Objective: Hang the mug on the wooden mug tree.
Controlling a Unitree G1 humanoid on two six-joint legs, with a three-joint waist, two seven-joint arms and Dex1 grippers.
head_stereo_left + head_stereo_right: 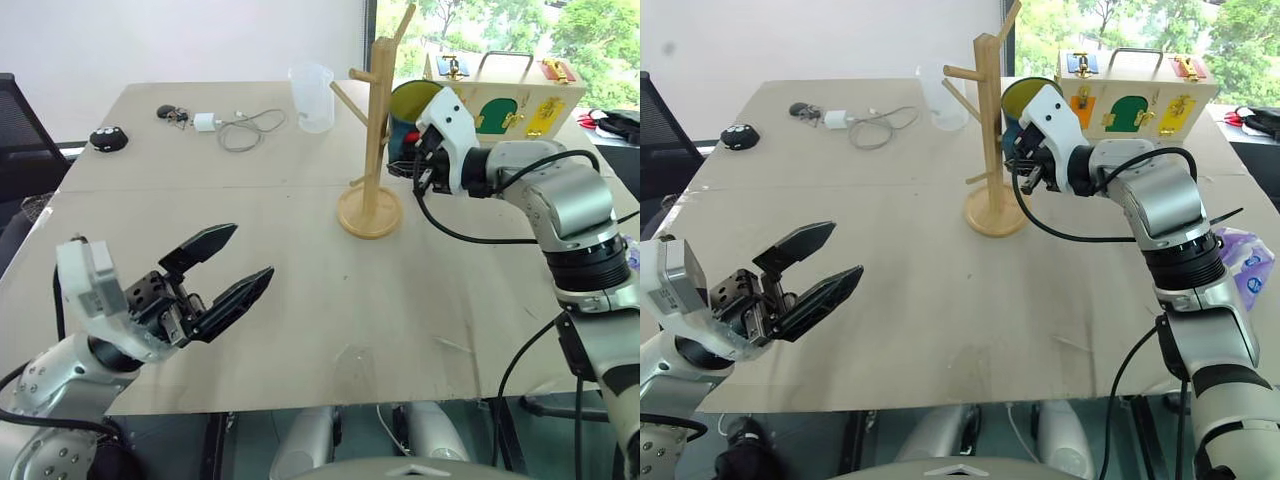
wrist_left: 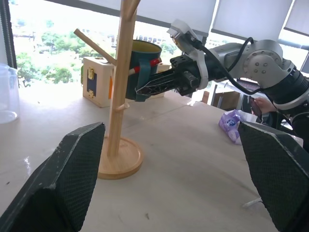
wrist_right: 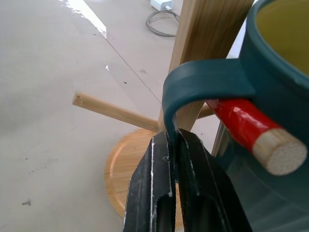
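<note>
The teal-blue ceramic mug with a yellow inside [image 2: 140, 70] hangs by its handle on a red-taped peg [image 3: 241, 124] of the tall light-wood mug tree [image 1: 376, 140]. The right gripper [image 3: 176, 164] pinches the handle's lower part between nearly closed black fingers. The left gripper [image 1: 232, 271] hovers well apart, over the tan table [image 1: 300, 300], jaws wide and empty.

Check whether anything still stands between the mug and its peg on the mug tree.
Nothing visible does. The red-taped peg already passes through the handle of the mug on the wooden mug tree. The right hand grips the handle's lower part.
</note>
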